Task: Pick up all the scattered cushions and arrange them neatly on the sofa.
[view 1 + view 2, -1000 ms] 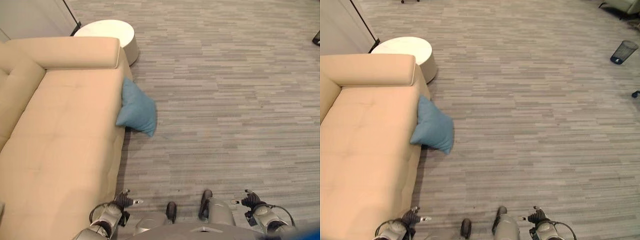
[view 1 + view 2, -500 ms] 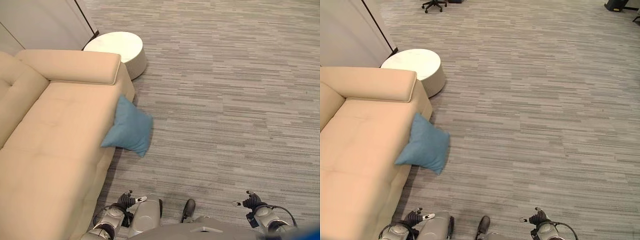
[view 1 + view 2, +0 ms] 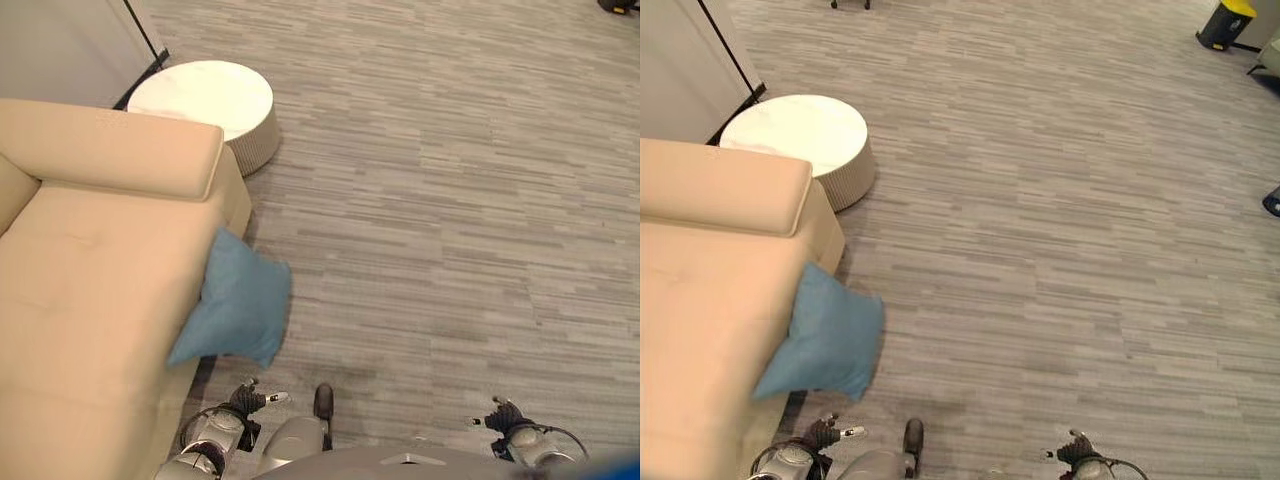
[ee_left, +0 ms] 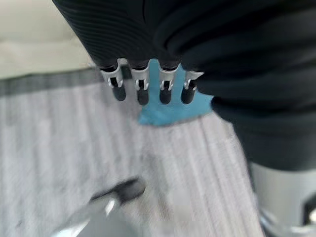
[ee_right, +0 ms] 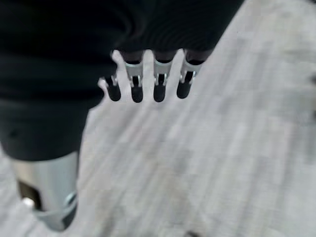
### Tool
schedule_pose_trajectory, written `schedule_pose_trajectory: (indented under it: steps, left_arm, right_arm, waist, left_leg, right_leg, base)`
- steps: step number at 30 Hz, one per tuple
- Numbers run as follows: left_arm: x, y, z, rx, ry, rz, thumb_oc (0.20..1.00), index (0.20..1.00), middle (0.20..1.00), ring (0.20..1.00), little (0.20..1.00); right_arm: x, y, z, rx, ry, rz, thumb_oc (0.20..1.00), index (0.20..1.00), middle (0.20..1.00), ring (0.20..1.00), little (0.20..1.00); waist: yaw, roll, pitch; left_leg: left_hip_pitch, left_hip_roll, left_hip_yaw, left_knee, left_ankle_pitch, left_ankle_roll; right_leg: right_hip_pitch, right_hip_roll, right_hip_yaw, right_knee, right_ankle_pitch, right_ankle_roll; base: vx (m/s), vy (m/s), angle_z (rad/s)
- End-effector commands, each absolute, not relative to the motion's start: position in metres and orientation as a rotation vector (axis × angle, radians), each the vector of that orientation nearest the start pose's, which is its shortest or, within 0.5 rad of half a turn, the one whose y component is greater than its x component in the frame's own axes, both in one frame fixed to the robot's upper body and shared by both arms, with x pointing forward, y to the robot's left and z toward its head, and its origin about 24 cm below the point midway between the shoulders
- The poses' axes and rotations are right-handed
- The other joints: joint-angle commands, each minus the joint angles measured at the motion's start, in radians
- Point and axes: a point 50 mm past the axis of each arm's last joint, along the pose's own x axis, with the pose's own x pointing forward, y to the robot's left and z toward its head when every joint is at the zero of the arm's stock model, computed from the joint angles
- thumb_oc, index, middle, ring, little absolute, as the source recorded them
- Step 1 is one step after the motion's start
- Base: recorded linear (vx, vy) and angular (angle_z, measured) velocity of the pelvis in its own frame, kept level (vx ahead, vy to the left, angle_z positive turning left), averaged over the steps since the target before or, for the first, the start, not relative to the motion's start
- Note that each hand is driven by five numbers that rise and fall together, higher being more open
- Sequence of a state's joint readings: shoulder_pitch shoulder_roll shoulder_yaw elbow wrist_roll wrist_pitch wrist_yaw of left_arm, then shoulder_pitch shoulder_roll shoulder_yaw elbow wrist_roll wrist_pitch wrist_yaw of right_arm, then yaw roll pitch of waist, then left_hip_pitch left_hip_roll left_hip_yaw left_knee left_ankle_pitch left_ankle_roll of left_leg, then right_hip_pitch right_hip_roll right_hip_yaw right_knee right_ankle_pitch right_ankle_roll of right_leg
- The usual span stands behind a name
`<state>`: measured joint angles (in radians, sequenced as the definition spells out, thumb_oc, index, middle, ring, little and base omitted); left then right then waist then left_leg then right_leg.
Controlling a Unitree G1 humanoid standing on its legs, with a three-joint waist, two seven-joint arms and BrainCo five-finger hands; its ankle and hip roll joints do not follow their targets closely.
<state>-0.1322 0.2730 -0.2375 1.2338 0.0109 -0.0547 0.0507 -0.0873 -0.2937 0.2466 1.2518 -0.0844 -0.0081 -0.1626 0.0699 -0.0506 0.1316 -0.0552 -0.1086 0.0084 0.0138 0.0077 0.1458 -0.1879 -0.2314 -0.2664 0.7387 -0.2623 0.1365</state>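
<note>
Blue cushion [image 3: 235, 305] leaning against the front edge of the beige sofa [image 3: 90, 300], lower corner on the floor. Left hand [image 4: 143, 86] and right hand [image 5: 148, 84] hanging low, fingers relaxed, holding nothing.

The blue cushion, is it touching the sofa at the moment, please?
Touching. In the left eye view the blue cushion leans against the front edge of the sofa, its upper part overlapping the seat edge and its lower corner down toward the floor.
</note>
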Motion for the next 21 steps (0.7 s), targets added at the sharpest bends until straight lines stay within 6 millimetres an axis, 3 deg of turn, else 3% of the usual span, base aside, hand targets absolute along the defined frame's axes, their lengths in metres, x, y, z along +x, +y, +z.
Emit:
schedule_pose_trajectory:
  steps: [1, 4, 5, 10, 17, 19, 21]
  left_arm:
    - [0.131, 0.241, -0.147, 0.432, 1.073, 0.012, 1.000, 1.000, 1.000, 1.000, 1.000]
    - [0.128, 0.241, -0.148, 0.441, 1.082, 0.008, 1.000, 1.000, 1.000, 1.000, 1.000]
    - [0.128, 0.240, -0.149, 0.451, 1.085, -0.001, 1.000, 1.000, 1.000, 1.000, 1.000]
    - [0.124, 0.241, -0.151, 0.461, 1.104, -0.006, 1.000, 1.000, 1.000, 1.000, 1.000]
    - [0.118, 0.240, -0.153, 0.406, 1.119, 0.027, 1.000, 1.000, 1.000, 1.000, 1.000]
    - [0.123, 0.237, -0.152, 0.386, 1.105, 0.034, 1.000, 1.000, 1.000, 1.000, 1.000]
    - [0.125, 0.236, -0.151, 0.381, 1.096, 0.031, 1.000, 1.000, 1.000, 1.000, 1.000]
  right_arm:
    - [0.133, -0.269, -0.139, -0.636, 1.101, -0.088, 1.000, 1.000, 1.000, 1.000, 1.000]
    - [0.138, -0.268, -0.138, -0.640, 1.085, -0.082, 1.000, 1.000, 1.000, 1.000, 1.000]
    - [0.140, -0.268, -0.137, -0.651, 1.080, -0.076, 1.000, 1.000, 1.000, 1.000, 1.000]
    - [0.135, -0.269, -0.138, -0.659, 1.094, -0.065, 1.000, 1.000, 1.000, 1.000, 1.000]
    - [0.132, -0.270, -0.139, -0.621, 1.087, -0.090, 1.000, 1.000, 1.000, 1.000, 1.000]
    - [0.132, -0.273, -0.138, -0.619, 1.086, -0.105, 1.000, 1.000, 1.000, 1.000, 1.000]
    - [0.131, -0.275, -0.138, -0.621, 1.093, -0.112, 1.000, 1.000, 1.000, 1.000, 1.000]
  waist:
    - [0.018, 0.016, 0.015]
    - [-0.008, 0.007, 0.023]
    - [-0.033, -0.001, 0.033]
    - [-0.047, -0.011, 0.032]
    - [-0.040, -0.012, 0.005]
    - [-0.029, -0.020, 0.024]
    - [-0.028, -0.022, 0.030]
  left_leg:
    - [-0.042, 0.063, 0.015, 0.111, -0.088, -0.102]
    - [0.004, 0.050, -0.018, 0.092, -0.105, -0.114]
    - [0.045, 0.034, -0.065, 0.087, -0.125, -0.123]
    - [0.086, 0.026, -0.128, 0.099, -0.167, -0.137]
    - [0.074, 0.082, -0.175, 0.167, -0.147, -0.192]
    - [-0.021, 0.102, -0.148, 0.317, -0.092, -0.208]
    - [-0.058, 0.123, -0.092, 0.374, -0.081, -0.203]
  right_leg:
    - [0.060, 0.052, -0.010, -0.386, 0.233, -0.009]
    - [0.025, 0.080, 0.035, -0.559, 0.266, 0.001]
    - [-0.031, 0.102, 0.109, -0.669, 0.325, 0.024]
    - [-0.035, 0.111, 0.147, -0.693, 0.349, 0.026]
    - [0.033, 0.128, 0.107, -0.677, 0.302, -0.016]
    - [0.078, 0.132, 0.076, -0.678, 0.267, -0.052]
    - [0.112, 0.135, 0.044, -0.689, 0.247, -0.066]
  base:
    - [0.21, -0.056, 0.29]
    - [0.31, -0.120, 0.47]
    - [0.46, -0.202, 0.67]
    - [0.22, -0.141, 0.98]
    - [0.17, -0.208, 0.63]
    - [0.04, -0.193, 0.54]
    - [0.03, -0.133, 0.48]
